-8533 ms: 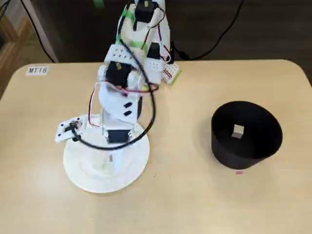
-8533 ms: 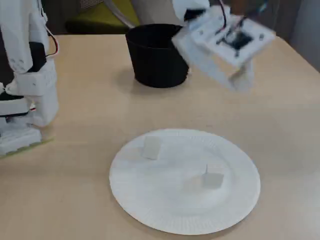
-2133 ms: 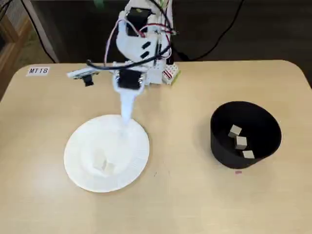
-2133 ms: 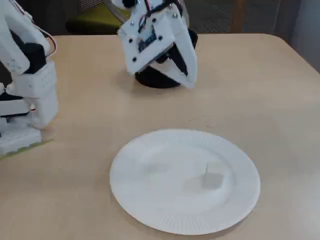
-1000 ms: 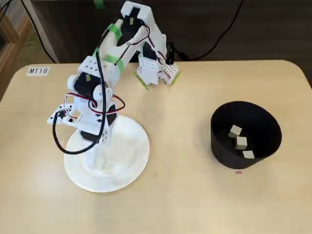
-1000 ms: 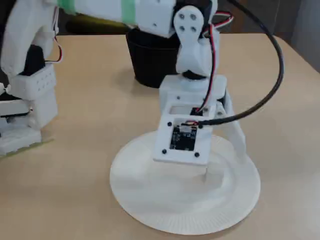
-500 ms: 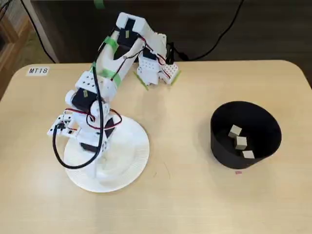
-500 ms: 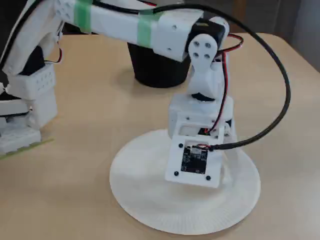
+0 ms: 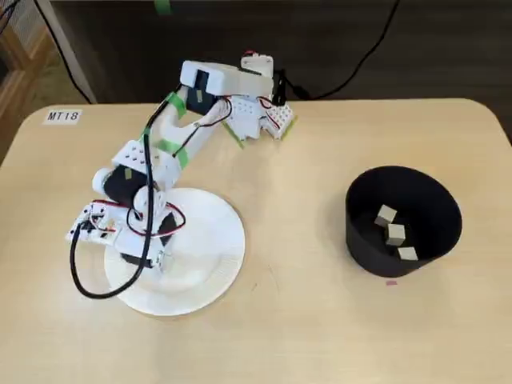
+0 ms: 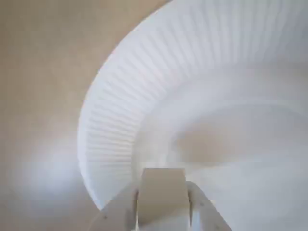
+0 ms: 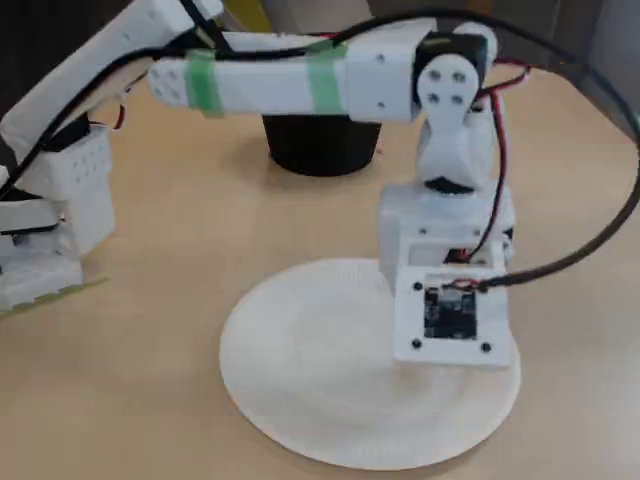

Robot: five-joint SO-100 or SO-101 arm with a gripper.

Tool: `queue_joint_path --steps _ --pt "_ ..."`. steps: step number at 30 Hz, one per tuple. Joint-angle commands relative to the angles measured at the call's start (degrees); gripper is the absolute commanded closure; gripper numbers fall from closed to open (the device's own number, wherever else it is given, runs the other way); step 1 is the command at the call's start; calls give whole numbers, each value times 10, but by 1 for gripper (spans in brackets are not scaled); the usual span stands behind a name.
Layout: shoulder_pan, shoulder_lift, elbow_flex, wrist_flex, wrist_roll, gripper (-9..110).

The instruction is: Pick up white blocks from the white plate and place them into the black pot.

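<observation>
The gripper (image 10: 161, 202) is over the plate (image 9: 216, 240), fingers clamped on one off-white block (image 10: 161, 192) held just above the plate's floor. Risk: the pinch looks shallow, so the cube could slip out on the swing to the pot (image 9: 364, 240). Three blocks (image 9: 396, 234) already lie inside the pot.

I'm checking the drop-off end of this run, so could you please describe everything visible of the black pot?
The black pot is matte, round and straight-walled with a slight taper, has no handles and stands upright on the wooden table, to the right of the white plate in a fixed view. Three white blocks lie inside on its floor. Nothing else touches it; the arm is over the plate.
</observation>
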Motion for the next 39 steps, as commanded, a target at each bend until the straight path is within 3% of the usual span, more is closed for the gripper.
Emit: queue_joint_path --steps 1,3,13,16,19,23,29,39 --pt "-40 30 -188 3 -11 104" --pt "-63 11 -345 3 -10 104" --pt "-156 241 -354 14 -5 104" --pt "-202 348 -238 13 -4 104" --pt "-261 481 -24 11 19 104" --pt "-389 578 201 10 57 104" --pt "-556 513 291 8 92 104" --pt "-616 338 291 6 78 104"
